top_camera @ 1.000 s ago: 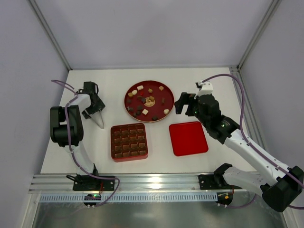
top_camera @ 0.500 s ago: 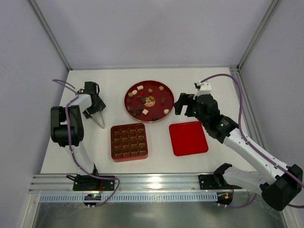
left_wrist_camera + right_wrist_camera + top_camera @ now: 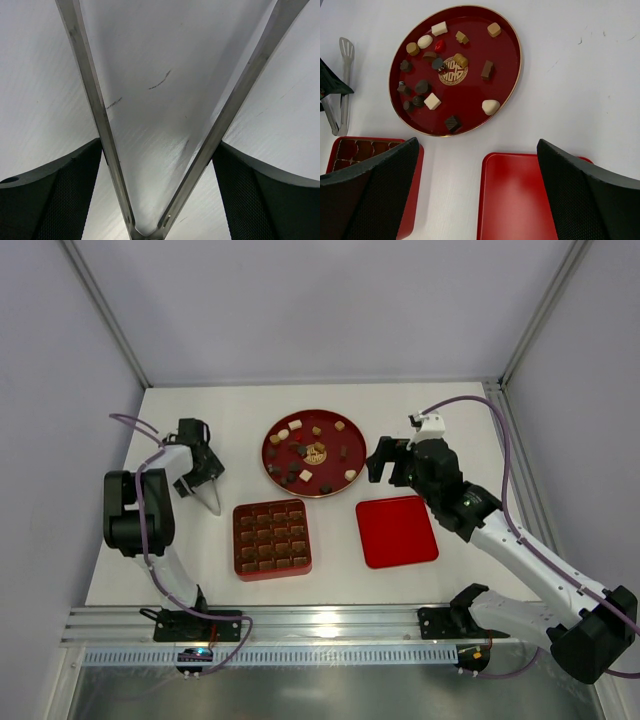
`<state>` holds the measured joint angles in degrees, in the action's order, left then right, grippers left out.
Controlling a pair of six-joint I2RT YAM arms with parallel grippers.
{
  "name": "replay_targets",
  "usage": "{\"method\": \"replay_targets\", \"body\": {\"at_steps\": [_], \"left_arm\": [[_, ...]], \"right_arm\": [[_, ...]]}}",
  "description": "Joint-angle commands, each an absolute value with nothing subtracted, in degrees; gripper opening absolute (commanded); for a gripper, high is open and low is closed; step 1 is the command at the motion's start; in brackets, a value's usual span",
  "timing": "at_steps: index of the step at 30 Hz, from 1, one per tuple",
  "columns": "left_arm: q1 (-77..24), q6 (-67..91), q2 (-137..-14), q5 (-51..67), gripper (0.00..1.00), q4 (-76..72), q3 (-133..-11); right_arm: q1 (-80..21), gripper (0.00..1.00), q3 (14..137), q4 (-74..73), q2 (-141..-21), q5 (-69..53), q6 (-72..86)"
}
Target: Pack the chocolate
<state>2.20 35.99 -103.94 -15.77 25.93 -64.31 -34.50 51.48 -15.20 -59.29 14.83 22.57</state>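
Evidently the packing has hardly begun, if it has begun at all. The chocolate (image 3: pixel 432 101) lies as loose pieces, dark, tan and cream, scattered over the round red plate (image 3: pixel 470 100) in the upper middle of the overhead view. By my rough count there are about as many pieces as the tray has cells.

The square red tray (image 3: pixel 272 573) sits just below the plate, left of centre. Its cells look brownish from above, but I cannot tell whether that is a liner or pieces already seated. The flat red lid (image 3: pixel 397 531) lies on its own to the right of the tray, on the worktop (image 3: pixel 450 420).

The left end effector (image 3: pixel 157 145), at the left of the overhead view and well apart from the plate, has its fingers against the outer sides of a pair of metal tongs (image 3: pixel 97 105). The tong arms are spread and nothing is caught between them. The right end effector (image 3: pixel 477 145) hovers just right of the plate, its fingers wide apart and holding nothing.

What remains, as I judge it, is nearly everything: moving each piece into a cell, then putting the lid on.
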Motion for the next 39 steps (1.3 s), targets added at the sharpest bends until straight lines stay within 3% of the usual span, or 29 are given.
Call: {"method": "replay_targets", "body": {"at_steps": [1, 13, 25, 39], "left_arm": [[1.7, 37.4, -104.1, -12.3, 0.88, 28.3, -62.1], [1.1, 38.2, -103.6, -11.8, 0.85, 28.5, -59.5], [0.5, 36.1, -103.7, -11.3, 0.55, 30.1, -62.2], [-2.2, 32.0, -95.2, -12.9, 0.56, 40.6, -69.5]], "right_arm": [[-34.5, 1.00, 51.2, -14.5, -58.4, 14.6, 23.1], [-34.5, 1.00, 50.9, -14.7, -58.2, 14.0, 23.7], [-34.5, 1.00, 50.4, -14.9, -58.4, 13.4, 24.2], [-34.5, 1.00, 50.9, -14.2, -59.3, 13.3, 24.1]]}}
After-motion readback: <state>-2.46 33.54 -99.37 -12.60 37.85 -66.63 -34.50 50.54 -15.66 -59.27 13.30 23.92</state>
